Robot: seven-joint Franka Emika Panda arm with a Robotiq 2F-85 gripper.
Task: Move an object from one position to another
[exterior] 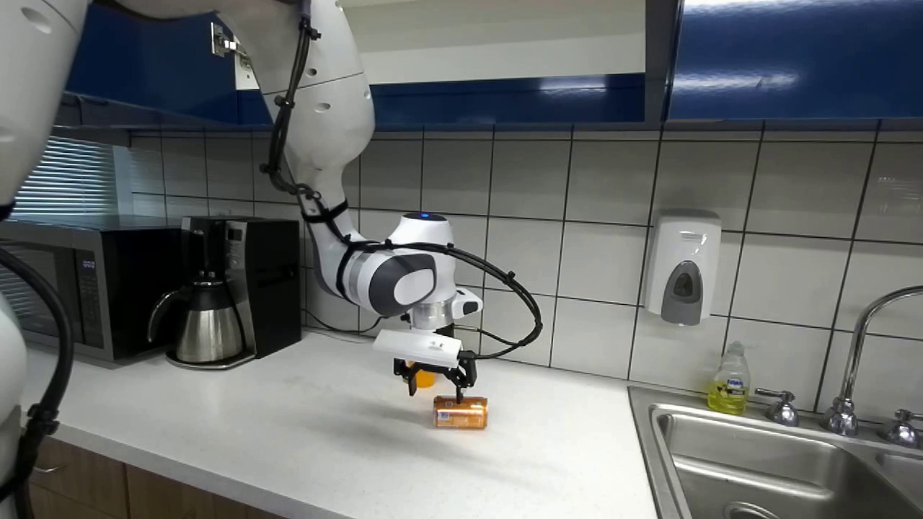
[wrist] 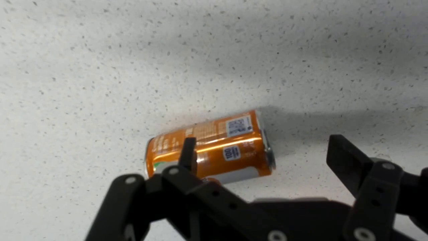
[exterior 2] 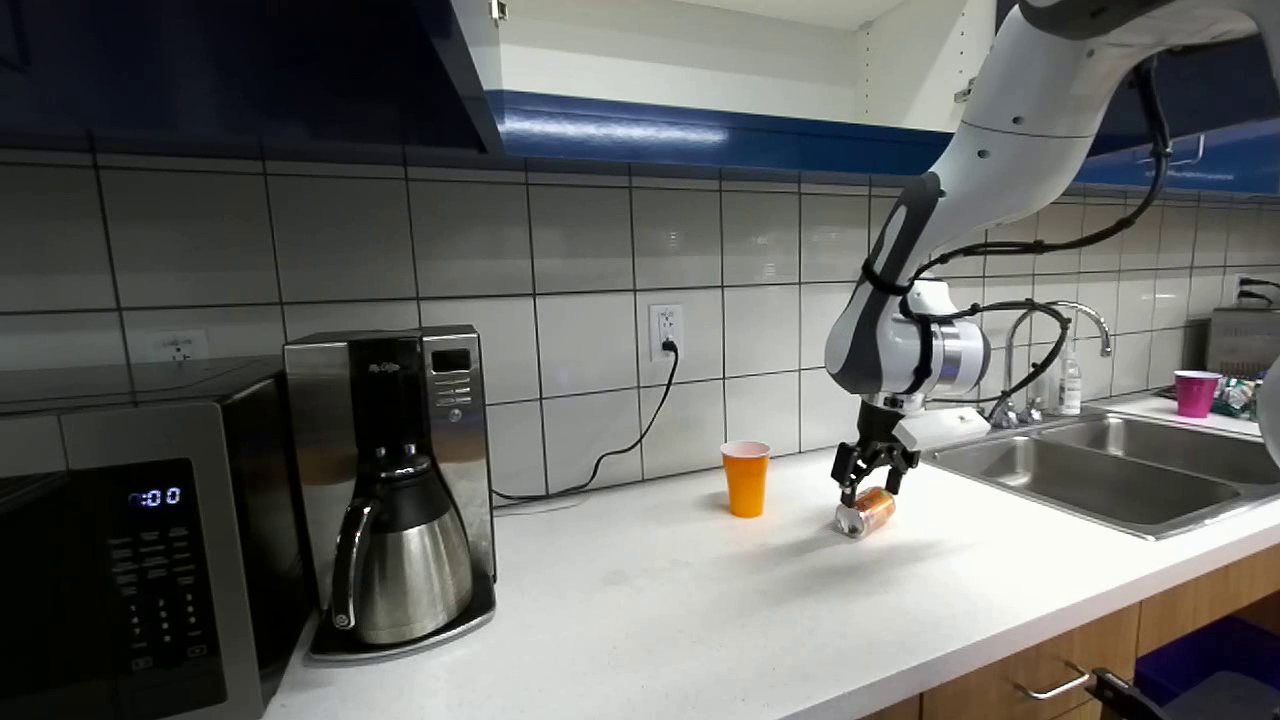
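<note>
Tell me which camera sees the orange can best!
The wrist view: the orange can looks biggest there, with its printing clearest, though the end effector hides part. Both exterior views show it smaller, lying on its side on the counter.

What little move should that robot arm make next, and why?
Probably turn the open black two-fingered end effector to straddle the width of the cylindrical orange metal can. It lies on its side, roughly along the line joining the fingers: in the wrist view, one overlaps its body, the other stands past its end.
</note>
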